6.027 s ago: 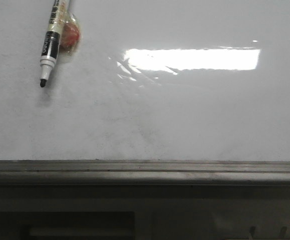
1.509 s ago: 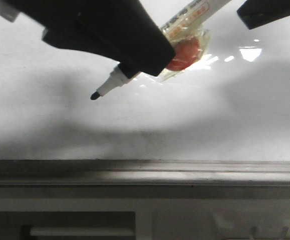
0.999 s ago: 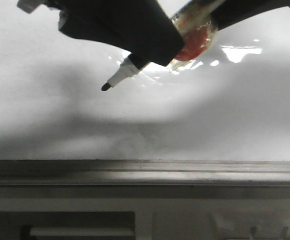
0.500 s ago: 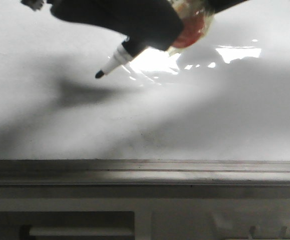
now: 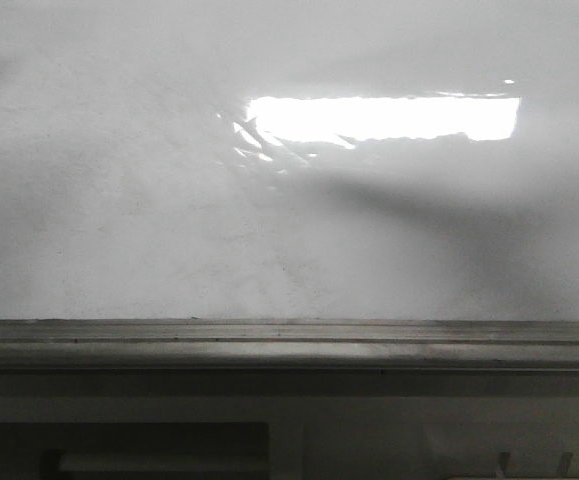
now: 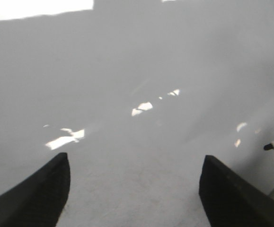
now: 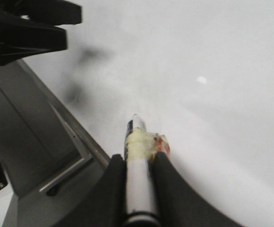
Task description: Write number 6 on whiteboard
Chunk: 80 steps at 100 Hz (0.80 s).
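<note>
The whiteboard (image 5: 169,220) fills the front view, glossy white with a bright glare and faint grey smudges. No black line of a number 6 shows on it in any view. Neither gripper is in the front view. My right gripper (image 7: 139,158) is shut on a white marker (image 7: 137,189) wrapped in yellowish tape, its tip pointing at the board above the rail. My left gripper (image 6: 136,161) is open and empty over the bare board (image 6: 141,71). The marker's black tip (image 6: 269,147) shows at the edge of the left wrist view.
The grey metal bottom rail (image 5: 289,340) runs along the board's lower edge, with dark frame below it. It also shows in the right wrist view (image 7: 75,137), where the left arm's black body (image 7: 23,28) hangs nearby. Soft shadows lie across the board.
The black gripper and the taped marker, which were over the upper board half a second ago, have gone up out of the front view. Only shadows are left on the board.
</note>
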Tool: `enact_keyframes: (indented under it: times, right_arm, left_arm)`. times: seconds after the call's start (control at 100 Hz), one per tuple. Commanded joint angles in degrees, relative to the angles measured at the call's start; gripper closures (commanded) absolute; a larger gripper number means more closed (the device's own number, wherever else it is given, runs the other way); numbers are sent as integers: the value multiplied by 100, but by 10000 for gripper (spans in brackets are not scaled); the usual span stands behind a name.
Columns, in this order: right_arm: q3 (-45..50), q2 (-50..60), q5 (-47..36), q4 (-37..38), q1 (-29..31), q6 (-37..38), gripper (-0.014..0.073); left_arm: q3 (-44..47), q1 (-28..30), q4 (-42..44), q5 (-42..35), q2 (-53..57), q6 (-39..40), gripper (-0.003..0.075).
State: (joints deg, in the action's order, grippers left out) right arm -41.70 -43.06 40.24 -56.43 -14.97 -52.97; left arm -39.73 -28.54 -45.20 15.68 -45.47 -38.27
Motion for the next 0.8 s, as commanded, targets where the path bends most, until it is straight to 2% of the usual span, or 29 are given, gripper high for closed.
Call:
enact_keyframes:
  times: [0.0, 0.16, 0.38, 0.69, 0.79]
  right_arm:
    - [168, 286, -740, -200, 6, -85, 640]
    - [354, 369, -979, -200, 6, -85, 640]
    - [322, 220, -1894, -200, 6, -85, 640]
    - [-180, -817, -2009, -200, 6, -85, 640]
    - [-265, -1159, -1640, -200, 6, -85, 640]
  left_arm:
    - [237, 122, -407, -647, 488, 45, 198]
    - [826, 160, -517, -1004, 1195, 45, 225]
    - [1069, 160, -517, -1089, 1455, 45, 275]
    - [1069, 160, -517, -1163, 1455, 45, 280]
    - [1069, 160, -517, -1163, 1455, 45, 280]
